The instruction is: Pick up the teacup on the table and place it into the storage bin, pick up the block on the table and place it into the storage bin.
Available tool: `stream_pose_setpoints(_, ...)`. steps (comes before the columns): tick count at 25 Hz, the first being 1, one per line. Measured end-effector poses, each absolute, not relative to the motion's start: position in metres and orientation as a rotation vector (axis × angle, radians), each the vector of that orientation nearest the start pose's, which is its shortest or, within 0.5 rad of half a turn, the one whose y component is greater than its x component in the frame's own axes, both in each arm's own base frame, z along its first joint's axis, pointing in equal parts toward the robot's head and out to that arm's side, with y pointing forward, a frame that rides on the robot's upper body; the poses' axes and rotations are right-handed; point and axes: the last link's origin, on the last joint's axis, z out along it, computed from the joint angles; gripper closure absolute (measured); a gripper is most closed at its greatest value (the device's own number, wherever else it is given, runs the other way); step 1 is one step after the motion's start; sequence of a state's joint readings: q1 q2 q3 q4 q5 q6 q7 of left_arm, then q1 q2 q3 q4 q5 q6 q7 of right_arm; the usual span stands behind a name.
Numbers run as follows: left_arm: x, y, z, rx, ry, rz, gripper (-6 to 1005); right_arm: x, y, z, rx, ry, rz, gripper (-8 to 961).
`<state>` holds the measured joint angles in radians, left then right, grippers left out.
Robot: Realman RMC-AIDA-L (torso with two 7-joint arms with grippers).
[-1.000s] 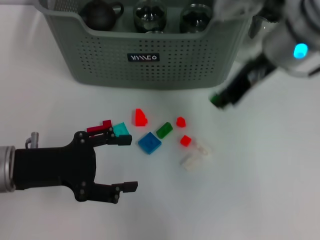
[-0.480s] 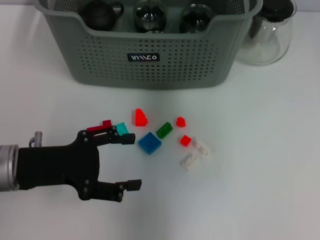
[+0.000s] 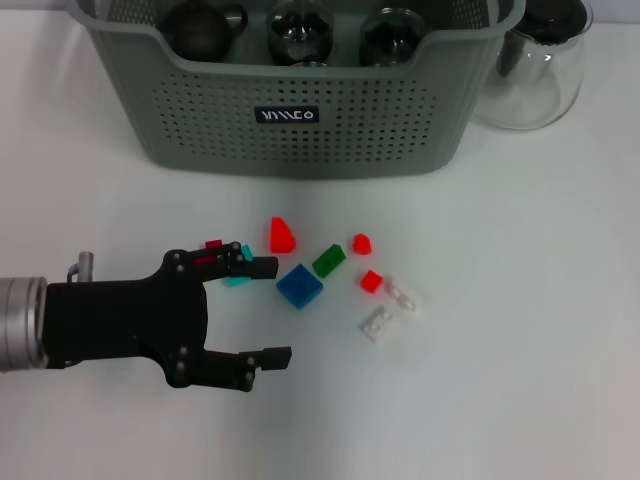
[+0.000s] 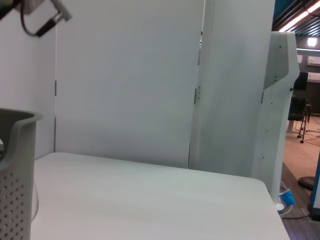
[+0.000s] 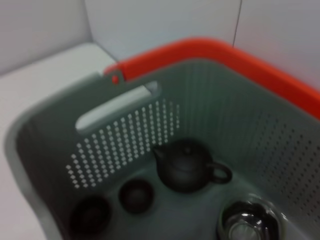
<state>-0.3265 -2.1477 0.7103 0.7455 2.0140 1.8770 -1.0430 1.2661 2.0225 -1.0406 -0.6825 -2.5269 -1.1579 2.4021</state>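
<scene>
— Blocks first: where are they lying?

— Scattered on the white tabletop [image 3: 520, 300] in front of the storage bin [image 3: 330, 135]. Nearest me is a teal block [image 3: 238, 277], half hidden behind my upper finger [image 3: 258, 266], with a dark red block [image 3: 213, 244] just beside it. The blue block [image 3: 299, 286] sits just past my fingertips, toward my right, lying flat and turned corner-on like a diamond.

— And your pincer?

— My left pincer [image 3: 270, 311] hovers over the tabletop, fingers spread apart, nothing between them. It points along the line toward the blue block, so a short reach forward and down looks like what's needed.

— Other blocks?

— A red wedge [image 3: 282, 235], a green block [image 3: 328, 260], two small red ones and two clear pieces lie farther right.

— Is the right arm nearer?

— No; it isn't in the head view. Its wrist camera looks down into the bin at a dark teapot [image 5: 187, 167] and small dark cups [image 5: 136, 196], so I can't tell its pincer's state.
</scene>
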Motion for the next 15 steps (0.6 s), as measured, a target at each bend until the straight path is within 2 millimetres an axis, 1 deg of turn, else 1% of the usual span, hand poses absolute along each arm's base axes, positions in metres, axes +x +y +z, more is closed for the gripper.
stream_pose_setpoints(2,-0.273,0.240,-0.011,-2.882,-0.234,-0.886,114,0.038,0.479,-0.024,-2.607,0.649,-0.082,738)
stream_pose_setpoints(3,-0.273,0.240,-0.011,-2.882,-0.233,-0.885,114,0.038,0.479,-0.024,-2.607,0.649,-0.082,735)
stream_pose_setpoints(6,-0.272,0.242,-0.011,-2.880,-0.229,-0.882,113,0.045,0.476,-0.039,-2.606,0.641,-0.109,726)
stream_pose_setpoints(9,-0.272,0.244,-0.011,-2.877,-0.229,-0.873,113,0.047,0.471,-0.052,-2.623,0.631,-0.132,717)
stream_pose_setpoints(11,-0.272,0.245,-0.011,-2.877,-0.228,-0.872,113,0.047,0.469,-0.056,-2.629,0.625,-0.143,711)
stream_pose_setpoints(15,-0.272,0.245,-0.011,-2.878,-0.233,-0.871,113,0.048,0.467,-0.058,-2.635,0.630,-0.156,698)
